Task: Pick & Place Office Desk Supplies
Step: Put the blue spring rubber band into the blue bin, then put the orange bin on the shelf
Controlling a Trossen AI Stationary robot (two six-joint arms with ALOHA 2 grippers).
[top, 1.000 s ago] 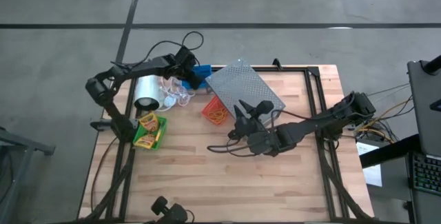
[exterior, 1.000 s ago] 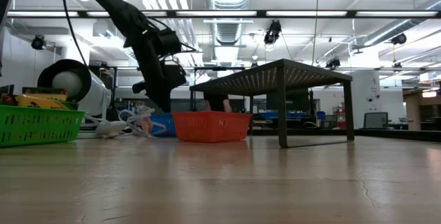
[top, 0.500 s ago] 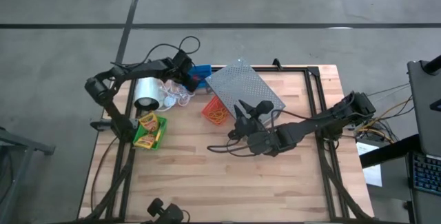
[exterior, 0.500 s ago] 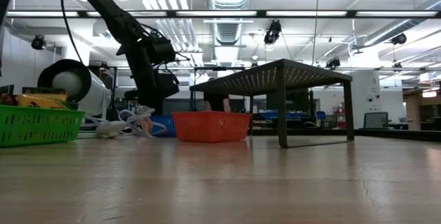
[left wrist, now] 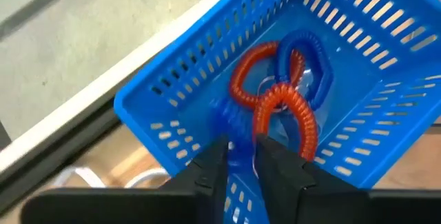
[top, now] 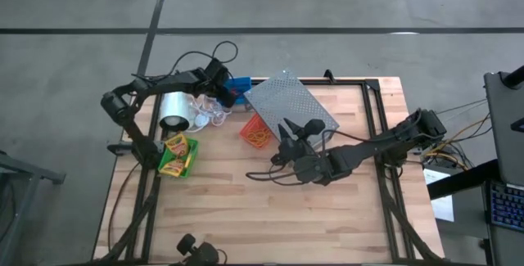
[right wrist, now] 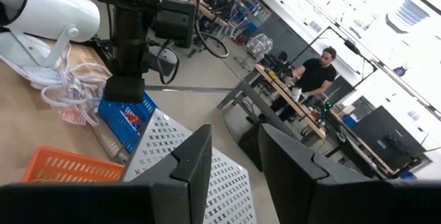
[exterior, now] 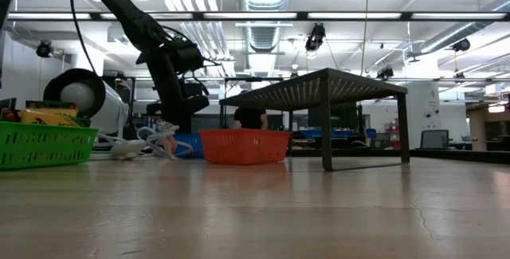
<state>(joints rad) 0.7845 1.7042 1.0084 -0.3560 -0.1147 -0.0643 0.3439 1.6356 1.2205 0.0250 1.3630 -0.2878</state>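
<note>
Left gripper (left wrist: 240, 158) sits over the blue bin (top: 239, 88) at the far left corner of the table (top: 270, 209), right beside the grey rack (top: 291, 102). Fingers are a narrow gap apart, nothing clamped between them. Inside the bin: two red ring bands (left wrist: 286, 110) and blue ring bands (left wrist: 306, 62), lying in a loose overlapping pile on the bin floor. One red band's lower end shows just above the fingertips; can't tell if it touches them.

Right gripper (right wrist: 234, 158) hangs above mid-table in front of the rack, fingers apart, empty. Its camera looks toward the left arm, the blue bin and the rack top. A person stands at a bench in the room behind.

Red-orange bin (top: 255, 133) sits at the near-left edge of the rack, partly tucked under it; yellowish contents, too small to identify. From the low camera it sits in front of the blue bin (exterior: 188, 144).

Green bin (top: 179, 156) is near the table's left edge, well apart from the other two, with the yellow-and-green crayon boxes (top: 173, 149) in it.

White lamp (top: 175, 109) lies between the green bin and the blue bin, with its white cord (top: 209, 115) tangled beside it, running toward the blue bin.
</note>
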